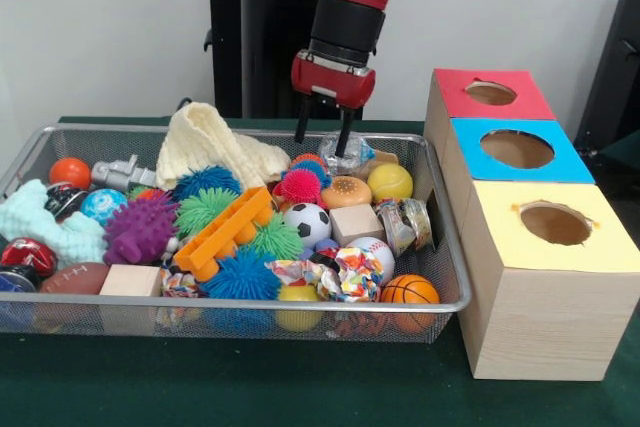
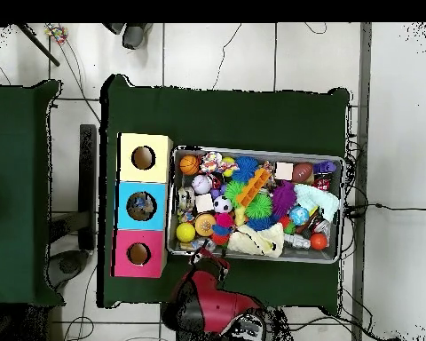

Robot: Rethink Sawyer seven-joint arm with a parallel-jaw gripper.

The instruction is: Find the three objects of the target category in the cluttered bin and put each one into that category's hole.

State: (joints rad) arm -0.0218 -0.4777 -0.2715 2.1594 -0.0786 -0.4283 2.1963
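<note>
Nearest, the wire bin [image 1: 440, 299] holds mixed clutter; beside it, 3 holed boxes [image 1: 545, 247] wait. At the far rim the tool [image 1: 322, 133] hangs fully open, empty, above a clear bottle [image 1: 345, 150]. Likely searching; next, descend and grip.

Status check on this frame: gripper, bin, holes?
Gripper open, empty, hovering over the bin's far edge. Bin full of clutter, nothing picked. Red, yellow holes unobstructed; an object shows in the blue one.
</note>
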